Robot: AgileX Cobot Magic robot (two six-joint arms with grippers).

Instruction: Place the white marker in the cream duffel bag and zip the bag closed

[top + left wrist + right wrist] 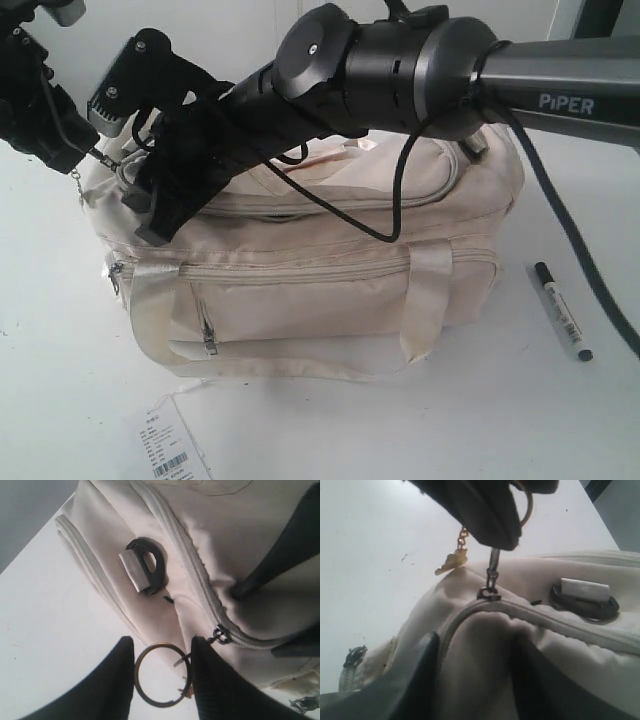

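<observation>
Lying loose: marker (560, 312) on the desk (480, 420), just right of the bag (340, 290), outside it.
Left gripper (162, 649): jaws pinched on the metal ring (136, 676) at the zip's end.
Right gripper (475, 645): jaws spread, straddling bag fabric, gripping nothing.

Centre frame, on the table (60, 330): cream duffel bag (330, 290). Right of it, apart, flat on the table: white marker (560, 310). Bottom left, before the bag's left corner: paper tag (172, 447). Upper left, at the bag's left end: left gripper (75, 140), with right gripper (160, 225) just beside, reaching across from upper right.
</observation>
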